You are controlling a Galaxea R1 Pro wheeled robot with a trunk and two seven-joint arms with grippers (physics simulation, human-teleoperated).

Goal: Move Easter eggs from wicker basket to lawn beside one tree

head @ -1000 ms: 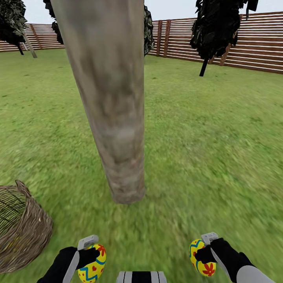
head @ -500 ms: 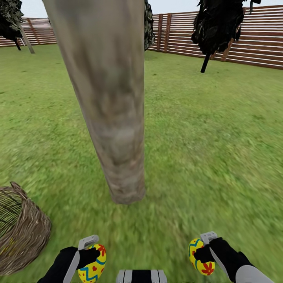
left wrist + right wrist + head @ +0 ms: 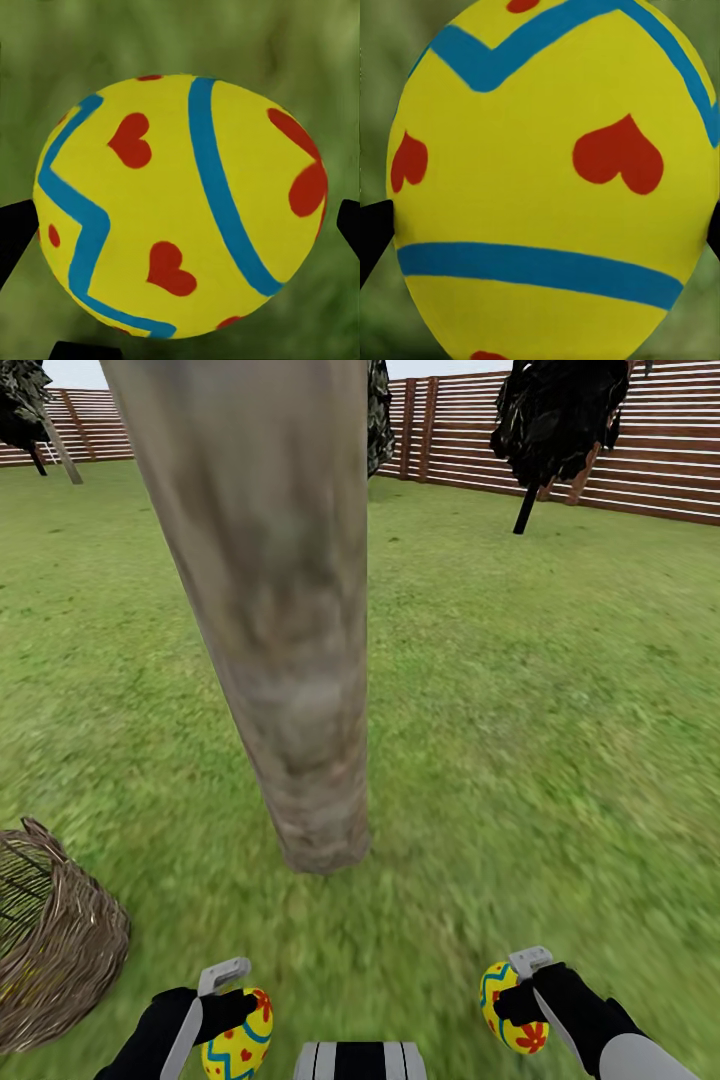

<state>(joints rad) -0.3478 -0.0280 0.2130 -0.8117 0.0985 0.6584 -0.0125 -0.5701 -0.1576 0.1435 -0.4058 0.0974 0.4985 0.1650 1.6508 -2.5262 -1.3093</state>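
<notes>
Nearest me, my left gripper [image 3: 232, 1015] is open around an egg [image 3: 238, 1045], and my right gripper [image 3: 512, 1000] grips a second egg [image 3: 511, 1012]; both hang low over the lawn [image 3: 520, 760]. Up close from the wrists, each egg [image 3: 180, 206] [image 3: 551, 180] is yellow with red hearts and blue bands. The basket [image 3: 55, 945] sits on the grass to my left. Just ahead stands the trunk [image 3: 275, 610]. Far off I see dark trees [image 3: 555, 420] and a fence [image 3: 660, 455].
</notes>
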